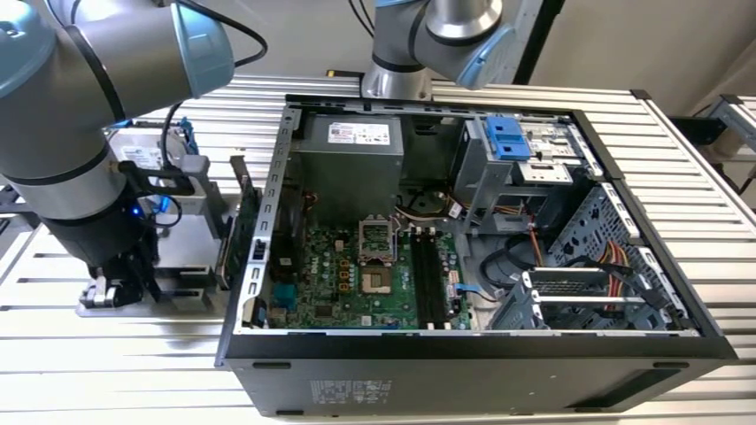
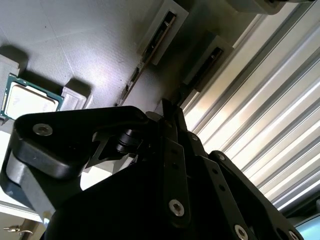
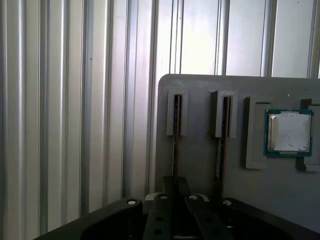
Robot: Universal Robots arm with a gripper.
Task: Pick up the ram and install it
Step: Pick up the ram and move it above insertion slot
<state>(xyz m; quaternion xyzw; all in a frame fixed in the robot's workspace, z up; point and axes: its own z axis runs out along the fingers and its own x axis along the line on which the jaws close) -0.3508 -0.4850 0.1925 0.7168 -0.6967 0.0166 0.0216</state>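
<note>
Nearest, in the first wrist view: black gripper (image 3: 175,186), closed on the top edge of the ram (image 3: 174,152), standing on edge in the slot closest to the tray (image 3: 200,90) rim. Just beside, in the next slot, a second stick (image 3: 220,150); beyond that, a chip (image 3: 289,132) in its pocket. Past the rim, bare ribbed tabletop (image 3: 75,125). On the exterior view's right of the gripper, an upright card (image 1: 240,217), then the open case (image 1: 473,359).

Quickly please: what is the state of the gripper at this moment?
Gripper: right at the ram standing in the gray tray; closed.
</note>
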